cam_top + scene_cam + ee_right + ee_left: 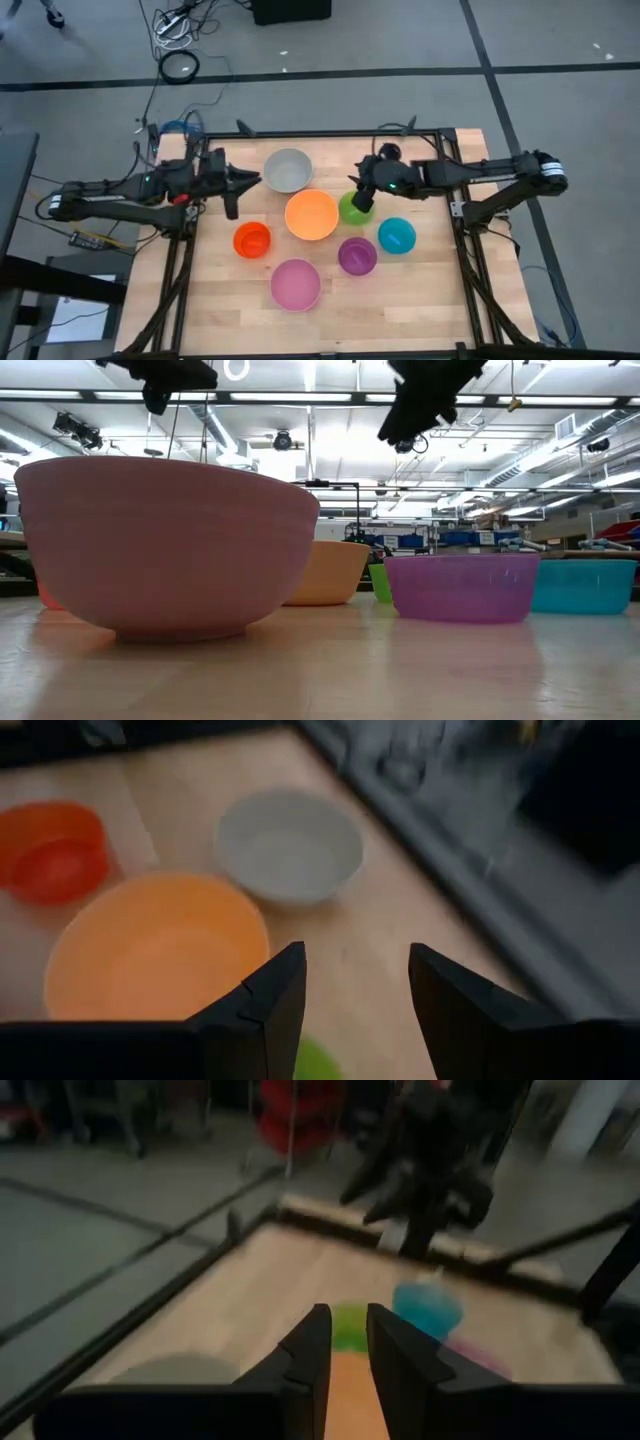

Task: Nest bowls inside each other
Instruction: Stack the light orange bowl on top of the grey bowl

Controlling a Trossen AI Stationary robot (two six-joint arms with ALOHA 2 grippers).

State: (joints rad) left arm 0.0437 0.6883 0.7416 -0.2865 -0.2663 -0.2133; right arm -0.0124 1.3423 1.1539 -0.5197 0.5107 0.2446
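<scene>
Seven bowls stood apart on the wooden desk (420,290), none nested. The grey bowl (288,170) lay at the far side, the orange bowl (311,215) mid-desk, the green bowl (352,209) just beside it, the blue bowl (397,236) and purple bowl (357,256) nearer, the red-orange bowl (252,240) to the left, and the pink bowl (296,283) nearest. The left pincer (250,180) hung beside the grey bowl, fingers narrowly parted, grasping nothing. The right pincer (360,200) hovered over the green bowl, released and empty.
</scene>
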